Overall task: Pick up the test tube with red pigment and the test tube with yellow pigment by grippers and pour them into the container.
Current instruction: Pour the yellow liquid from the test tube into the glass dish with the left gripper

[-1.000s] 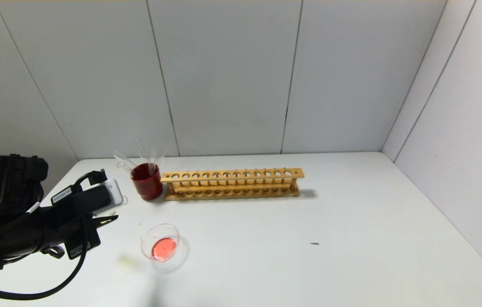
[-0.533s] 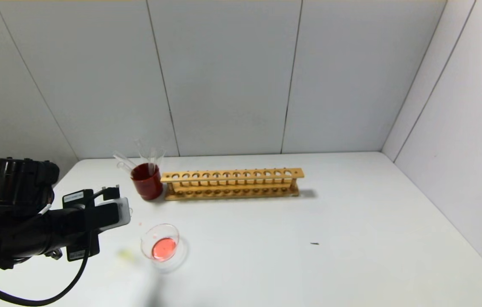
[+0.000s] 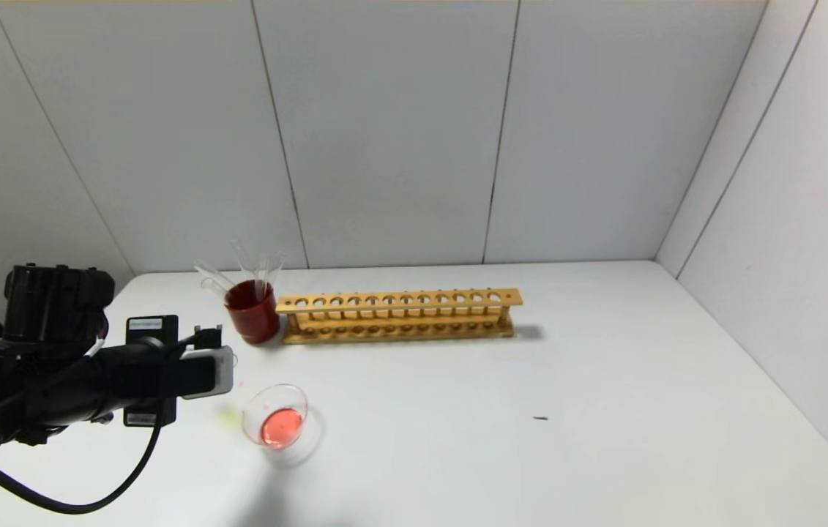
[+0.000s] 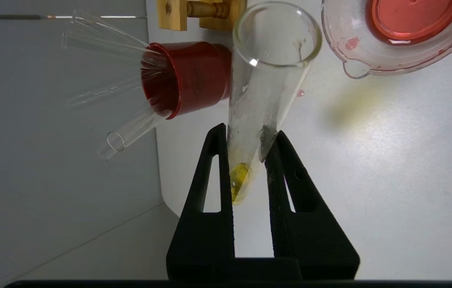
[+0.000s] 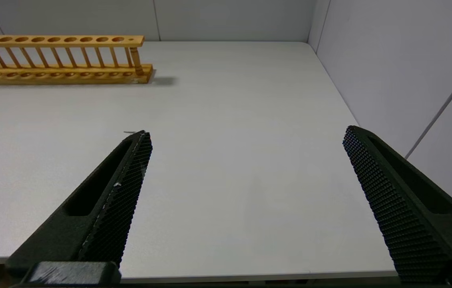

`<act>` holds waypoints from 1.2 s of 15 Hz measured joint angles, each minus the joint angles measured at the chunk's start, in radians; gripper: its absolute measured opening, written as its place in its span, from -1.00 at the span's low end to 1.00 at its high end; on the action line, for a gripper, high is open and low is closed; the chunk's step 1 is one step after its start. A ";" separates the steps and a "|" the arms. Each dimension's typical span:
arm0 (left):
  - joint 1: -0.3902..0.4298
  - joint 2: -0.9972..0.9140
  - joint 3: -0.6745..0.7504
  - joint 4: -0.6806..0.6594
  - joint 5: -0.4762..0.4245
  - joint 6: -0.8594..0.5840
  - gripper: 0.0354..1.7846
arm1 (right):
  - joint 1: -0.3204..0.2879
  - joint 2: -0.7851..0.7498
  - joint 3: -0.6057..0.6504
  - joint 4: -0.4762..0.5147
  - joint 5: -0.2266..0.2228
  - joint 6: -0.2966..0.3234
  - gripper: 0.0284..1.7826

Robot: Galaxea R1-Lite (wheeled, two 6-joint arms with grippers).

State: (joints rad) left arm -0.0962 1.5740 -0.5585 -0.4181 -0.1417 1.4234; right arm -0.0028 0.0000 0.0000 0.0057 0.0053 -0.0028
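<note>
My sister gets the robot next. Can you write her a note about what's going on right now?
Left gripper: jaws shut on the test tube with yellow pigment, held beside the container, mouth toward it; a little yellow sits in the tube's bottom.
Right gripper: open, holding nothing, parked over bare table.
Container holds red liquid, so the red pour looks done. Clear tubes stand in the red cup next to the wooden rack.
A yellowish shadow lies on the table by the container.
Left: get the remaining yellow into the container.
</note>
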 joint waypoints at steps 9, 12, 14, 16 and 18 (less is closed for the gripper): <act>0.001 0.075 -0.002 -0.092 -0.002 0.210 -0.70 | 0.000 0.000 0.000 0.000 0.000 0.000 0.96; 0.001 0.096 -0.003 -0.118 -0.001 0.264 -0.70 | 0.000 0.000 0.000 0.000 0.000 0.000 0.96; 0.001 0.103 -0.001 -0.119 0.000 0.293 -0.70 | 0.000 0.000 0.000 0.000 0.000 0.000 0.96; 0.001 0.108 0.001 -0.119 -0.001 0.324 -0.70 | 0.000 0.000 0.000 0.000 0.000 0.000 0.96; 0.001 0.116 -0.001 -0.119 -0.001 0.343 -0.70 | 0.000 0.000 0.000 0.000 0.000 0.000 0.96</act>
State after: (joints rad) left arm -0.0951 1.6900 -0.5600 -0.5368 -0.1423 1.7666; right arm -0.0028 0.0000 0.0000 0.0057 0.0057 -0.0028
